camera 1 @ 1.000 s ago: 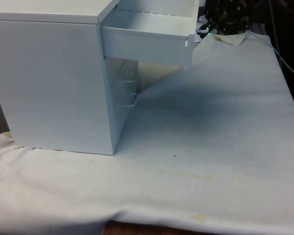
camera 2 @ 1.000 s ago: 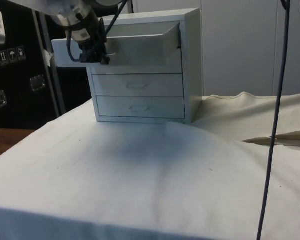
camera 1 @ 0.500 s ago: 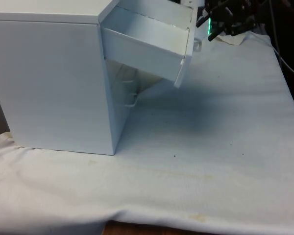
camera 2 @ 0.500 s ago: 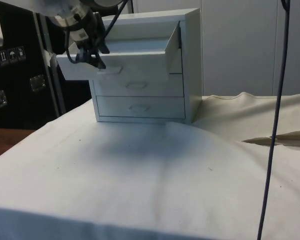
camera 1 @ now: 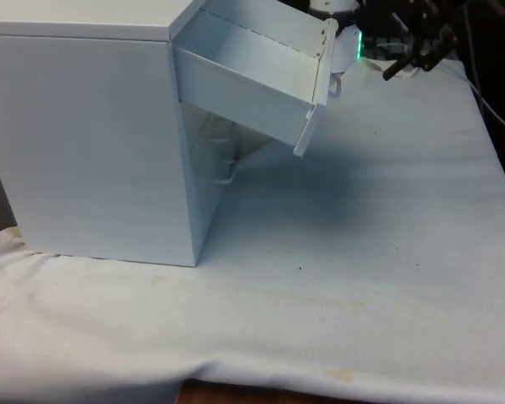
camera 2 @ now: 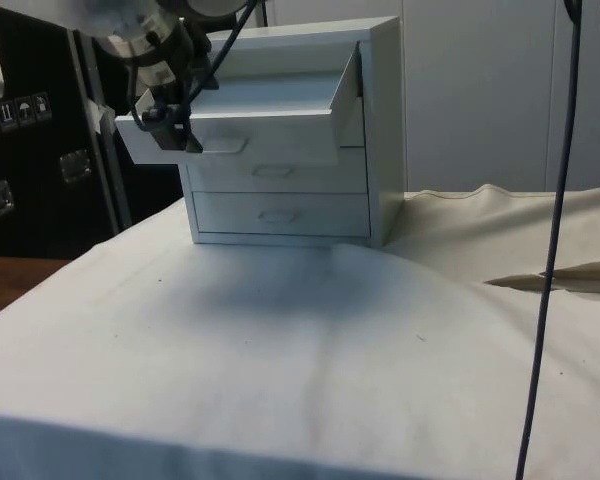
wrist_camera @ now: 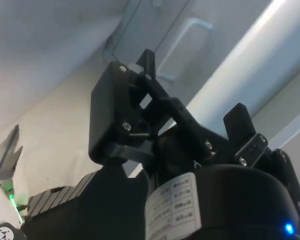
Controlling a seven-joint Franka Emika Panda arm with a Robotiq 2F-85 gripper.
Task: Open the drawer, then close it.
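Arm enters at upper left of side view, wrist angled down, black gripper [camera 2: 170, 125] hanging by the near corner of the drawer front. In front view the gripper [camera 1: 408, 61] sits at upper right of frame, tips pointing down-left, clear of the white cloth [camera 1: 379, 252]. Wrist view: gripper [wrist_camera: 195, 90] fingers spread apart, nothing between them; one finger [wrist_camera: 147, 67] in frame centre, the other [wrist_camera: 240, 122] to its right.

Top drawer [camera 1: 252, 80] is pulled well out of the chest of drawers [camera 1: 84, 135] and sags, front edge tipped downward; upper centre of front view. Its handle [camera 1: 334, 84] faces the gripper, just left of it, gap visible btwn them. Side view: drawer [camera 2: 250, 120] at upper left-centre, front face [camera 2: 220, 135] tilted, gripper overlapping its left end; contact can't be told there.

Count: 1 chest [camera 2: 320, 130], 3 drawers. Top one open, middle drawer [camera 2: 275, 170] and bottom drawer [camera 2: 280, 213] shut, each w/ one small handle. 1 gripper, 2 fingers. 1 cloth [camera 2: 280, 360] over table.
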